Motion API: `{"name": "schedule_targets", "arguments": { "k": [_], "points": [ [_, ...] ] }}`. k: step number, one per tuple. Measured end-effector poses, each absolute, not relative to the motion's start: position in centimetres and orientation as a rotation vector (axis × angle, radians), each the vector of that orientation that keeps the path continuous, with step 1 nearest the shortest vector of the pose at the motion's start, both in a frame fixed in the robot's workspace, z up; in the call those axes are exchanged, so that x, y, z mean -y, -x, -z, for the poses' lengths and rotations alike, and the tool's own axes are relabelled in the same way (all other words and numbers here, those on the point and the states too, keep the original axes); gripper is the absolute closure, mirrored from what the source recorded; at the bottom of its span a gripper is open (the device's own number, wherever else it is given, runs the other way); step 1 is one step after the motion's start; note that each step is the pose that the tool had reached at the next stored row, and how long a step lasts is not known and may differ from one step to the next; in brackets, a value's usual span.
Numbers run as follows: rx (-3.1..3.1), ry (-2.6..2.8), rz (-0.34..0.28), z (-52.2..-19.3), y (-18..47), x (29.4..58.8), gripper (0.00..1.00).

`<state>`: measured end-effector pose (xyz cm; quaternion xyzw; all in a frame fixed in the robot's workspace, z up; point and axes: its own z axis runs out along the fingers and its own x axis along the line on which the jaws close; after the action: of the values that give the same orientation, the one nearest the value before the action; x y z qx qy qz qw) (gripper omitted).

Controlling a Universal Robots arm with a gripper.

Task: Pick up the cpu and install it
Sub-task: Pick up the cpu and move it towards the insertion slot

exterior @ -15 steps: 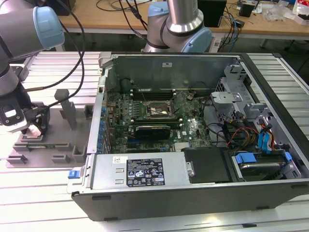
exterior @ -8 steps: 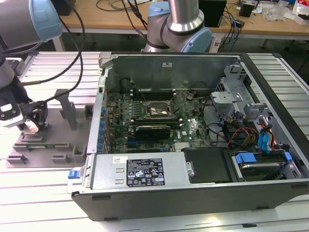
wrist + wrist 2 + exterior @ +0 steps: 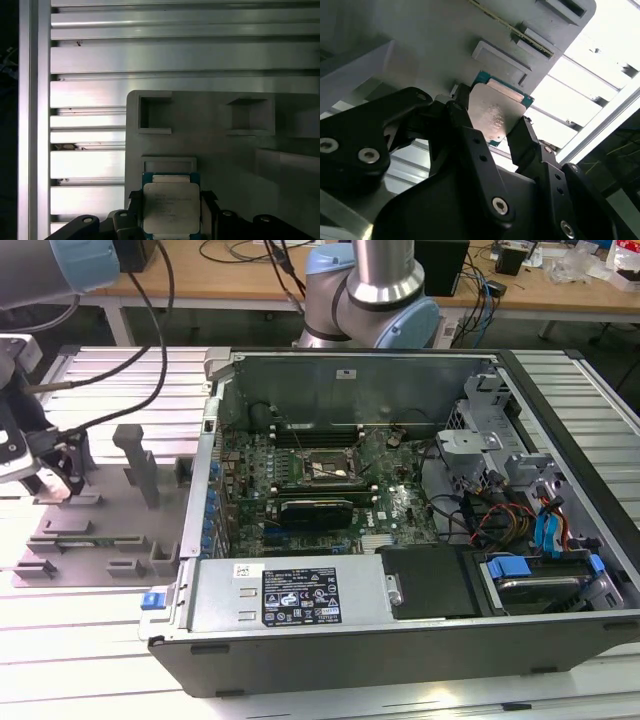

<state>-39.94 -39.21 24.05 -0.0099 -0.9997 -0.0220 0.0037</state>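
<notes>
Two black fingers (image 3: 524, 141) of the gripper (image 3: 495, 125) are pressed against opposite edges of the cpu (image 3: 496, 114), a small flat square chip with a shiny silver metal lid and a thin teal rim. The chip lies on or just above the pale grey plastic tray (image 3: 215, 107), and I cannot tell which. In the exterior view this happens at the view's left, well apart from the open black computer case (image 3: 400, 630) and its rectangular motherboard socket (image 3: 322, 470). The chip is probably light, stiff, slick on top and delicate underneath, so taking it by the bare side edges seems the sound hold.
</notes>
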Motion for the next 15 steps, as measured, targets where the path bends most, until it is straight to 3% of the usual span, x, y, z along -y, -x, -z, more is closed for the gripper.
{"name": "schedule_targets", "arguments": {
  "k": [15],
  "points": [
    [3.133,0.031,0.069,-28.9,39.9,38.9,0.45]
  ]
}}
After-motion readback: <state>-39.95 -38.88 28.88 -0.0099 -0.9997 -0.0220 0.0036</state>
